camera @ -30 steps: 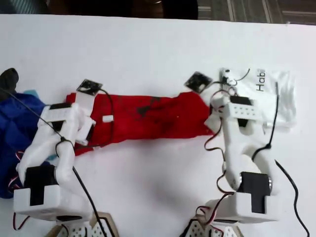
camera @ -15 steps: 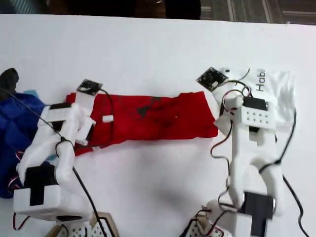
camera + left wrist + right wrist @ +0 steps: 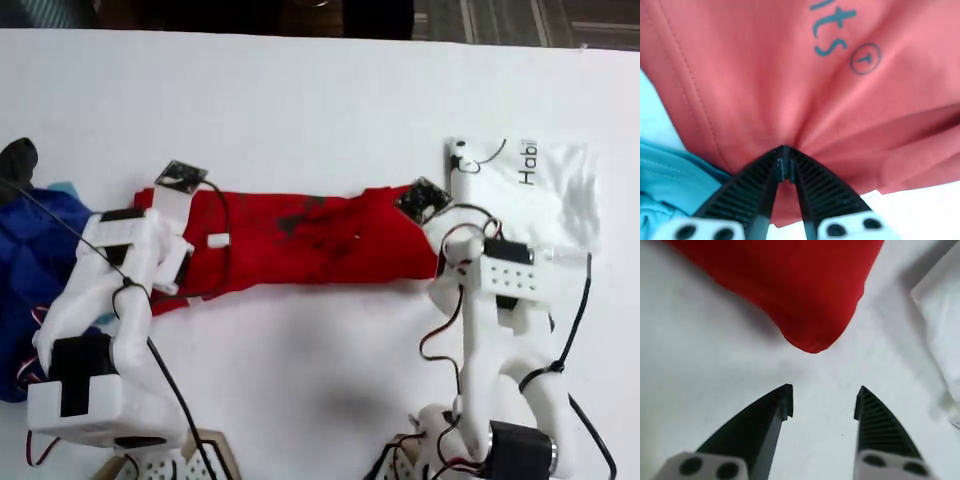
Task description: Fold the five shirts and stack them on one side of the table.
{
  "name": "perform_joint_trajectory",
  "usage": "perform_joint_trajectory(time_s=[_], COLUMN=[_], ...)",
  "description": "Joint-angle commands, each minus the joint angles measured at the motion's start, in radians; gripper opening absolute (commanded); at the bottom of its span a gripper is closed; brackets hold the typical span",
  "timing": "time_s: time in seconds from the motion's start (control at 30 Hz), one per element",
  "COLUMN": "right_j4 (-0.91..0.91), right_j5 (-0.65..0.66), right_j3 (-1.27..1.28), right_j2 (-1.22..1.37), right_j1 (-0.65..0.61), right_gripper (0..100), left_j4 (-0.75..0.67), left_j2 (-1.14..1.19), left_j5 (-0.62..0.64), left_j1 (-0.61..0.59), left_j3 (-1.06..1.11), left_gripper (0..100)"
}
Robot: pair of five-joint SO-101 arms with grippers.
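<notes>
Red shirt [image 3: 300,240], fold underway: we are clamping left gripper [image 3: 784,162] on its nine-o'clock end; right gripper [image 3: 823,392], jaws apart at three o'clock, likely needing that corner next

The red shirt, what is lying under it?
Near the left gripper, which is shut on the red shirt, a light blue cloth shows at its edge, seemingly beneath. How far it runs under is hidden.

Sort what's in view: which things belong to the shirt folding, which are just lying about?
Job: long red cloth shirt, pinched by the left gripper; open right gripper at its far corner; folded white shirt; crumpled dark blue shirt; pale blue fabric beside it; dark cloth at the white table's left edge.
Lying about: nothing seen on the table.
</notes>
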Motion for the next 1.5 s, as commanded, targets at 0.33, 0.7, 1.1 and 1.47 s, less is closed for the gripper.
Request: perform_joint_trajectory(time_s=[0.33, 0.7, 1.1, 1.47], right_j4=[-0.139, -0.165, -0.165, -0.116], right_j5=[-0.017, -0.068, -0.069, 0.06], right_j3=[0.009, -0.137, -0.269, -0.427], right_j2=[0.11, 0.249, 0.406, 0.414], right_j1=[-0.104, -0.104, -0.102, -0.042], right_gripper=[19.3, 19.2, 6.7, 1.9], left_j4=[-0.026, -0.026, -0.026, -0.026], left_j2=[-0.012, -0.012, -0.012, -0.012], left_j5=[0.005, 0.005, 0.005, 0.005], left_j1=[-0.003, -0.003, -0.003, -0.003], left_j3=[0.002, 0.002, 0.002, 0.002], left_gripper=[3, 3, 3, 3])
